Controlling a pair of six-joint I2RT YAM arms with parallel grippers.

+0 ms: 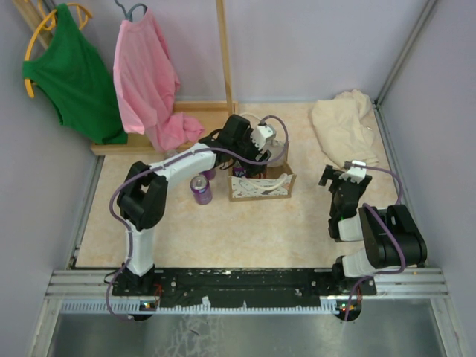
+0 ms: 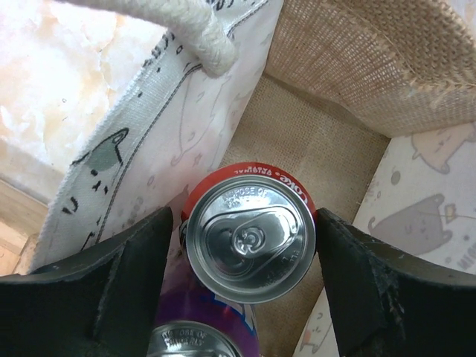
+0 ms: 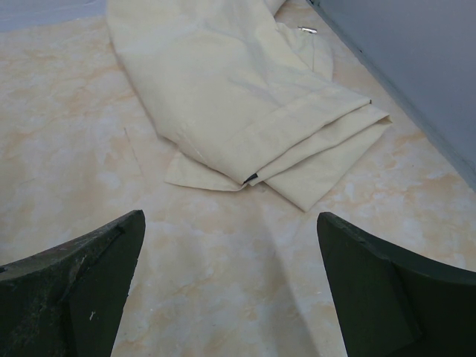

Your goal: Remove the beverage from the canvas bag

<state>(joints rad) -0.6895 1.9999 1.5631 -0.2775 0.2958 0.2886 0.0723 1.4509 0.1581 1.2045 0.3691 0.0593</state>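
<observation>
Beverage can (image 2: 249,242), red-walled with a round brushed-metal top and pull tab, stands inside the canvas bag (image 2: 141,149), directly between the left gripper (image 2: 244,223) jaws. The dark pads sit close against its sides; whether they pinch it I cannot tell. The bag has a coarse burlap lining, printed pale outer fabric and a twisted rope handle (image 2: 197,37). The right gripper (image 3: 230,223) jaws are spread wide, with a folded cream cloth (image 3: 253,97) beyond them.

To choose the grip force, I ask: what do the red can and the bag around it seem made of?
The red can: likely aluminium, shiny brushed lid with a pull tab. The canvas bag: printed woven cloth walls, coarse jute-like panels, matte.
</observation>
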